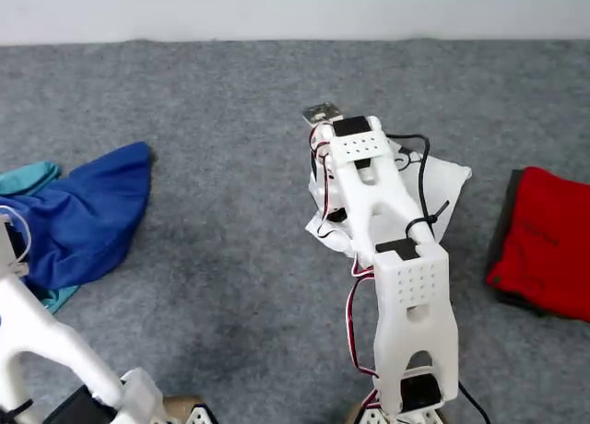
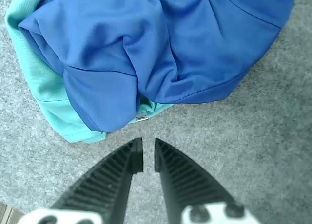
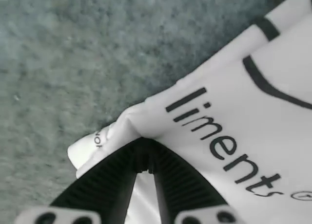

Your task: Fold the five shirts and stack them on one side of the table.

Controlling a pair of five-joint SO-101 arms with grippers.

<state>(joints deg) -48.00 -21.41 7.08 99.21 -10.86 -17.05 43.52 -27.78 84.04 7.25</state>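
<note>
A white shirt point(image 1: 442, 189) with black print lies crumpled at centre right, under my right arm point(image 1: 396, 240). My right gripper point(image 3: 145, 160) is shut on a folded edge of the white shirt point(image 3: 234, 112), close to the grey carpet. A blue shirt point(image 1: 88, 212) lies in a heap at the left, on top of a teal shirt point(image 1: 32, 177). My left gripper point(image 2: 148, 156) hovers over bare carpet just beside the blue shirt point(image 2: 170, 48) and the teal shirt point(image 2: 48, 92). Its fingers are nearly together and hold nothing.
A folded red shirt point(image 1: 544, 240) rests on a dark folded shirt point(image 1: 505, 212) at the right edge. The left arm's base point(image 1: 37, 332) stands at the lower left. Grey carpet point(image 1: 230, 286) covers the table between the two arms.
</note>
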